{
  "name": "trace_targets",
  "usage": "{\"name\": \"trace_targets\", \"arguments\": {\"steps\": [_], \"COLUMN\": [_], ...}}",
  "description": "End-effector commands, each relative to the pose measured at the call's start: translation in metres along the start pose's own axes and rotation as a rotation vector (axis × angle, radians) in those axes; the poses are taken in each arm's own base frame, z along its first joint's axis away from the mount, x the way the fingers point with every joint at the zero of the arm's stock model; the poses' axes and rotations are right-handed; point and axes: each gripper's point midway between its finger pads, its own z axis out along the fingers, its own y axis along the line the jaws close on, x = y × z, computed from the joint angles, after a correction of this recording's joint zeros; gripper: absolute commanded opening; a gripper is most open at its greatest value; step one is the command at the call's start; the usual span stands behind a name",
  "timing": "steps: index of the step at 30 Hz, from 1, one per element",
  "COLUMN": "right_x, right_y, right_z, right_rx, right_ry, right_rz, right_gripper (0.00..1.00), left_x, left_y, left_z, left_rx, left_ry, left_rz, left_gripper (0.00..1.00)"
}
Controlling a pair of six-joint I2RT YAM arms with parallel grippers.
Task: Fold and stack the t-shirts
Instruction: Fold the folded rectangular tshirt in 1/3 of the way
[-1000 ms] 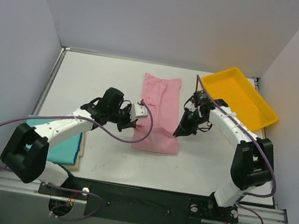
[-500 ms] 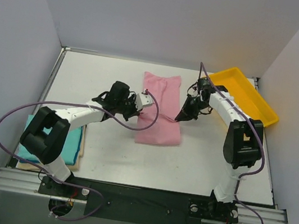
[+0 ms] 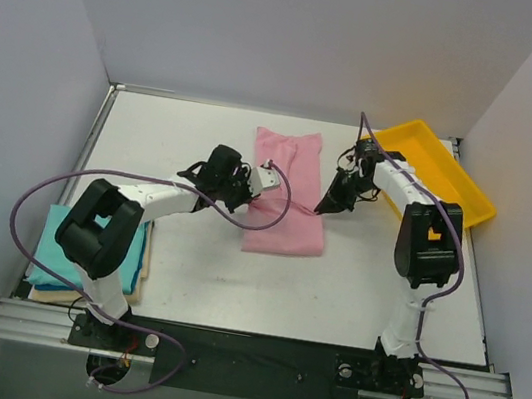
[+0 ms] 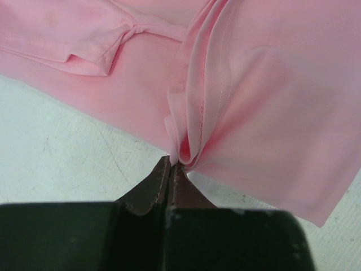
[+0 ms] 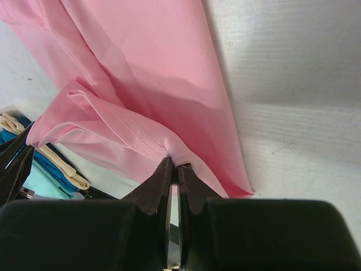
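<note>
the pink t-shirt point(image 3: 288, 178) lay folded at centre frame in the top view. the left gripper point(image 4: 171, 165) pinched its left-hand fold, jaws closed on cloth. the right gripper point(image 5: 172, 167) clamped its right-hand edge likewise. the teal t-shirt point(image 3: 70, 255) sat lower left on the cream t-shirt point(image 3: 140, 276).

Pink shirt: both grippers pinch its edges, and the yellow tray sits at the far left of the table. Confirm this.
Wrong on the tray: the top view shows the yellow tray at the far right. The rest holds: the left gripper and right gripper each pinch an edge of the pink shirt.
</note>
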Motion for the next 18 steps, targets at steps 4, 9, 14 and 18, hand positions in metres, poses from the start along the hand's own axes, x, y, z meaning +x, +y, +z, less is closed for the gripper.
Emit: {"name": "trace_targets", "arguments": {"steps": [4, 9, 14, 18], "right_x": [-0.019, -0.027, -0.057, -0.042], "right_y": [0.004, -0.002, 0.013, 0.018], "right_z": [0.009, 0.011, -0.027, -0.048], "right_rx": [-0.034, -0.026, -0.031, -0.005], "right_ry": [-0.006, -0.013, -0.159, -0.207], "right_rz": [0.028, 0.048, -0.055, -0.173], "right_gripper": [0.0, 0.35, 0.47, 0.35], "left_x": [-0.02, -0.021, -0.044, -0.063], "left_y": [0.027, 0.029, 0.054, 0.041], "left_z": [0.008, 0.011, -0.005, -0.017], "left_rx": [-0.097, -0.117, -0.184, -0.081], "left_ry": [-0.042, -0.048, -0.035, -0.022], "left_rz": [0.071, 0.083, 0.055, 0.048], "left_gripper": [0.0, 0.51, 0.62, 0.46]}}
